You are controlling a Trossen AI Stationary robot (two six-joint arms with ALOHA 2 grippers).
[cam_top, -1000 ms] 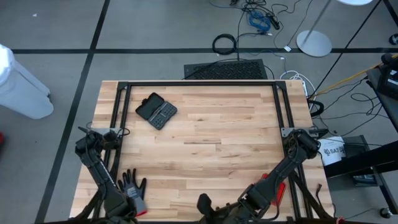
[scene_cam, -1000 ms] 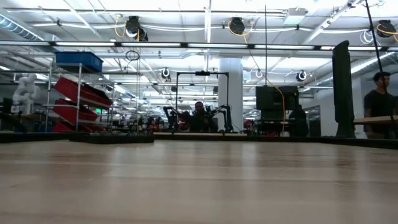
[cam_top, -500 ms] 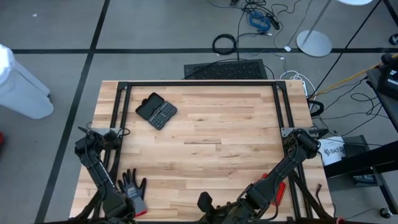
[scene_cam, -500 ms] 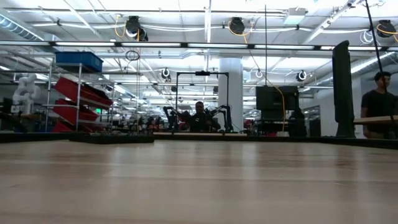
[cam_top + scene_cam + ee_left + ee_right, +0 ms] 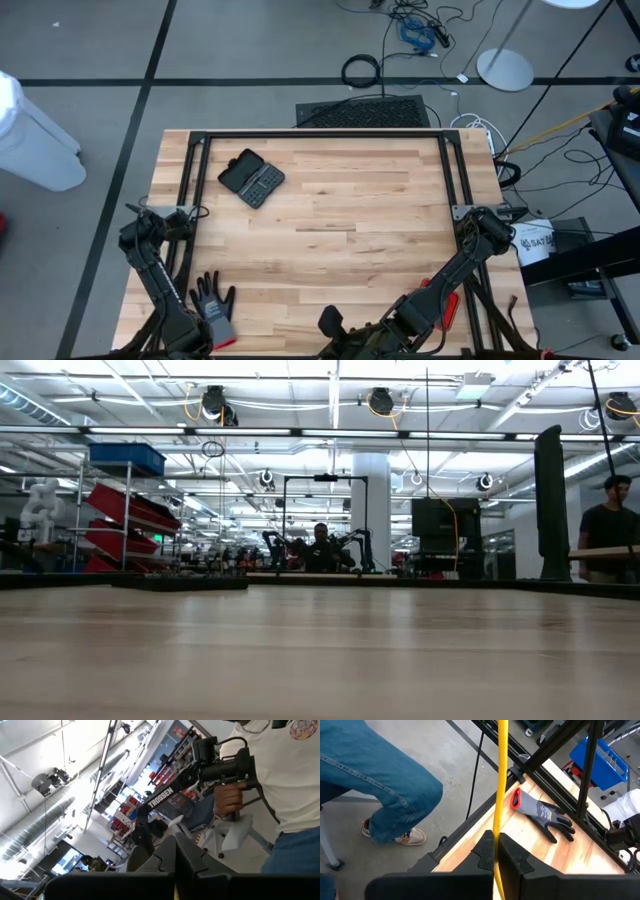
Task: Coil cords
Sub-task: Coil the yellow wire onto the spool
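**Right hand clenched on a taut yellow cord**

Your right hand is clamped shut on the yellow cord. The cord leaves the seam between the fingers as one straight, taut line. Its long axis runs directly forward from the fingertips and out of view.

Ahead of that hand, just beside the cord's line, a grey glove lies flat on the worktop. A person's leg stands off the worktop's edge.

Your left hand is clenched too and points up into the room. A sliver of yellow shows in its seam, too little to tell a grip.
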